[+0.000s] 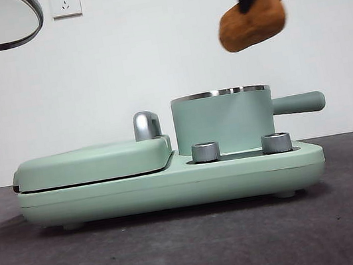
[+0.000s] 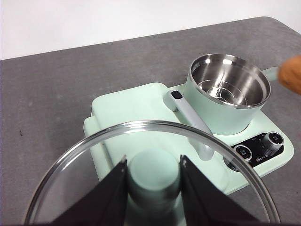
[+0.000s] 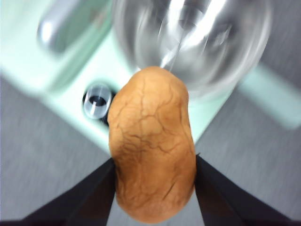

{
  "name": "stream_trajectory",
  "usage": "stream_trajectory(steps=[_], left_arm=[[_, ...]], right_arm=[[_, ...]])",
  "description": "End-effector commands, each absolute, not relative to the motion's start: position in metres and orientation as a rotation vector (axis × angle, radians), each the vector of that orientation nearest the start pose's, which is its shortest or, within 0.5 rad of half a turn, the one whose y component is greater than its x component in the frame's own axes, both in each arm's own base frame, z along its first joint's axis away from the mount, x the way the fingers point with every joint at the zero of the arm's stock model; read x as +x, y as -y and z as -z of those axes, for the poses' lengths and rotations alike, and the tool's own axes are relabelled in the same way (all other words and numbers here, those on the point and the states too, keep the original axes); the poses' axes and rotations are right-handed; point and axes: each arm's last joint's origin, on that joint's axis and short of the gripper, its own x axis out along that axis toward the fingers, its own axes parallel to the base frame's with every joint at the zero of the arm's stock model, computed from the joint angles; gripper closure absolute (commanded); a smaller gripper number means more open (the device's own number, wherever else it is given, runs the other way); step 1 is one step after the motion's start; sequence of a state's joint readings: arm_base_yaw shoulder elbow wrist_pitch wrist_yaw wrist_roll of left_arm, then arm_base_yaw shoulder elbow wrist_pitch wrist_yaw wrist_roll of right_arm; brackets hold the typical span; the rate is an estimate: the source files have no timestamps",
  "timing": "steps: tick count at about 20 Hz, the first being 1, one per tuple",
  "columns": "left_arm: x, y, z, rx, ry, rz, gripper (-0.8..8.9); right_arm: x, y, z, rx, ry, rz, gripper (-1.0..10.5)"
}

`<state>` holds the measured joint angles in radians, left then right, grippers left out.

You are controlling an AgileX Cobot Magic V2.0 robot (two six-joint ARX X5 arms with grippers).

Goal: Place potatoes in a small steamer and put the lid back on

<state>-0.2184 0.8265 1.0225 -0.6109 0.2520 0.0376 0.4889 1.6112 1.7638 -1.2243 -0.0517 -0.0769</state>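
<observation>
right wrist view: right fingers point(image 3: 113, 188) clamp the potato point(image 3: 153, 141); left fingers point(image 2: 120, 188) pinch the lid point(image 2: 155, 141) knob.

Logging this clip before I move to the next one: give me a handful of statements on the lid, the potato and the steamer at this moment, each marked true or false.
1. The right tool holds the potato in the air, above the steamer. True.
2. The lid sits on the steamer. False: the left tool holds it up by its knob, off to the side of the pot.
3. The steamer already has food in it. False: the left wrist view shows only its bare steel inside.
4. The steamer's handle sticks out sideways, away from the flat griddle cover. True.
5. The potato rests on the steamer's rim. False: it hangs clear above it.
</observation>
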Motion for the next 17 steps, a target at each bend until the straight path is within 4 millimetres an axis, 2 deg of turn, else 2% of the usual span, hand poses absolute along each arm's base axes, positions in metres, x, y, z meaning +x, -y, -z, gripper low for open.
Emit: stream_trajectory(steps=[1,5,10,17], left_arm=[[0.152,0.042,-0.372,0.034,-0.372,0.476,8.04],[0.152,0.042,-0.372,0.032,-0.373,0.476,8.04],[0.151,0.041,-0.369,0.031,-0.409,0.476,8.04],[0.150,0.041,-0.365,0.030,-0.451,0.475,8.04]], right_arm=[[0.296,-0.156,-0.379,-0.311,-1.009,-0.534,7.4],[0.333,-0.168,-0.362,-0.316,-1.001,-0.526,7.4],[0.370,-0.179,-0.327,-0.314,-1.000,-0.515,7.4],[0.389,-0.183,-0.299,-0.316,-1.030,-0.507,7.4]])
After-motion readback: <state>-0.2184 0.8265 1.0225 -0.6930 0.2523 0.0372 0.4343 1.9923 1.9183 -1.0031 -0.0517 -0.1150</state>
